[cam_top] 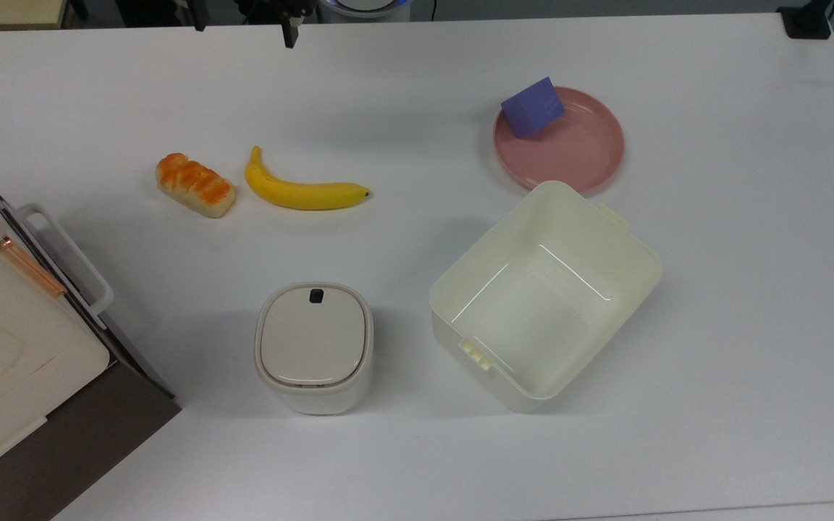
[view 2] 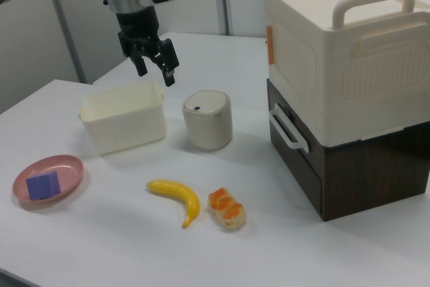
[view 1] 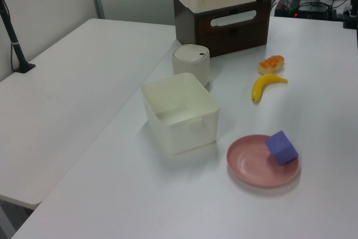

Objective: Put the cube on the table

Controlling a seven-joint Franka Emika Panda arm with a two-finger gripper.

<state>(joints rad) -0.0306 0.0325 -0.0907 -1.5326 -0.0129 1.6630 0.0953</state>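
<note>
The arm [cam_top: 290, 18] is cut off at the top view's 12 o'clock edge; the stacked boxes [cam_top: 4, 325] are cropped at 9 o'clock.

The table [cam_top: 417, 87] is white, smooth and not shiny, and the cube [cam_top: 533, 107] has plain, dull faces. The pink plate [cam_top: 583, 155] looks smooth with a soft shine, and the cream bin [cam_top: 627, 282] looks like smooth plastic that shines a little inside. The banana [cam_top: 301, 192] has smooth yellow skin, the bread [cam_top: 195, 185] looks bumpy with a shiny orange top, the small lidded can [cam_top: 313, 347] looks like smooth plastic, and the dark box [view 2: 349, 166] looks like wood.
</note>
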